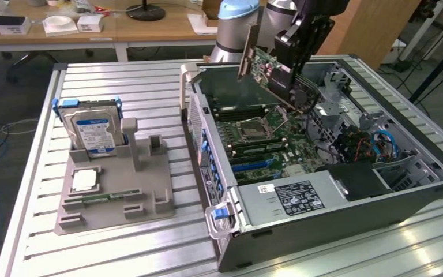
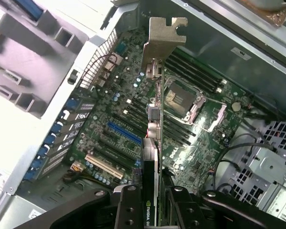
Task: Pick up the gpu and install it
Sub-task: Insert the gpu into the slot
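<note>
The gpu (image 1: 271, 74), a flat green card with a silvery end bracket, hangs tilted in the air over the open computer case (image 1: 406, 205). My gripper (image 1: 292, 57) is shut on its upper edge. In the wrist view the gpu (image 2: 153, 143) runs edge-on away from my gripper (image 2: 155, 202), with one black finger on each side of it and its metal bracket (image 2: 162, 40) at the far end. Below it lies the motherboard (image 2: 133, 119) with a blue slot (image 2: 124, 133) and a white slot (image 2: 104, 164). The card is clear of the board.
A grey holder tray (image 1: 113, 193) stands on the slatted table at the exterior view's left, with a silver hard drive (image 1: 92, 128) upright in it and a memory stick (image 1: 102, 197) lying flat. The case holds a power supply (image 1: 295, 199), cables (image 1: 379, 144) and a CPU socket (image 1: 254, 130).
</note>
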`<state>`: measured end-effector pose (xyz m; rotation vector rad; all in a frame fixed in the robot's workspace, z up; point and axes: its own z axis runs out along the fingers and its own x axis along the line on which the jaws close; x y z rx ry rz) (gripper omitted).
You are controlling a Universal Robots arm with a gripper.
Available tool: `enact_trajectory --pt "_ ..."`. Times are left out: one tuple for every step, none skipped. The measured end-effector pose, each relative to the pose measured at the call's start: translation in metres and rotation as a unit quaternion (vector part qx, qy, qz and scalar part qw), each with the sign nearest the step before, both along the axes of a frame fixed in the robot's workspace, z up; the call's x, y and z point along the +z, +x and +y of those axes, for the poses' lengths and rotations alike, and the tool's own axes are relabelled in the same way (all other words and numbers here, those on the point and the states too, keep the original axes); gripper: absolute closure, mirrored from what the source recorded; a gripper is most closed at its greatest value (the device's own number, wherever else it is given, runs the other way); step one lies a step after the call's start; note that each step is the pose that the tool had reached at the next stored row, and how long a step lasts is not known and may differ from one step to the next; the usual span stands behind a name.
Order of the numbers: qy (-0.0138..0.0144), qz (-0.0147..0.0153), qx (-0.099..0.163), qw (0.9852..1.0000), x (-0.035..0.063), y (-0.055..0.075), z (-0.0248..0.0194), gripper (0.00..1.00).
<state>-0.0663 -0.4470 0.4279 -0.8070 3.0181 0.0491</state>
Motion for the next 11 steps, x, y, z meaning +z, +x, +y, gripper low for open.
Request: enact_trajectory --pt "0.0000 0.0000 0.005 1.0000 0.0000 0.0000 0.0000 0.74" --pt "0.0000 0.0000 0.009 1.0000 0.0000 0.0000 0.0000 0.74" --pt "0.0000 0.0000 0.014 0.9999 0.0000 0.0000 0.0000 0.74" --pt "0.0000 0.0000 0.019 0.9998 0.0000 0.0000 0.0000 0.74" --pt "0.0000 0.0000 0.024 0.9997 0.0000 0.0000 0.0000 0.74" --pt "0.0000 0.0000 0.029 0.9996 0.0000 0.0000 0.0000 0.74" --pt "0.0000 0.0000 0.034 0.9994 0.0000 0.0000 0.0000 0.74" --pt "0.0000 0.0000 0.039 0.9992 -0.0001 0.0000 0.0000 0.74" --pt "0.0000 0.0000 0.044 0.9990 -0.0001 0.0000 0.0000 0.74" --pt "0.0000 0.0000 0.049 0.9988 -0.0001 0.0000 0.0000 0.74" --pt "0.0000 0.0000 0.055 0.9985 -0.0001 0.0000 0.0000 0.74"
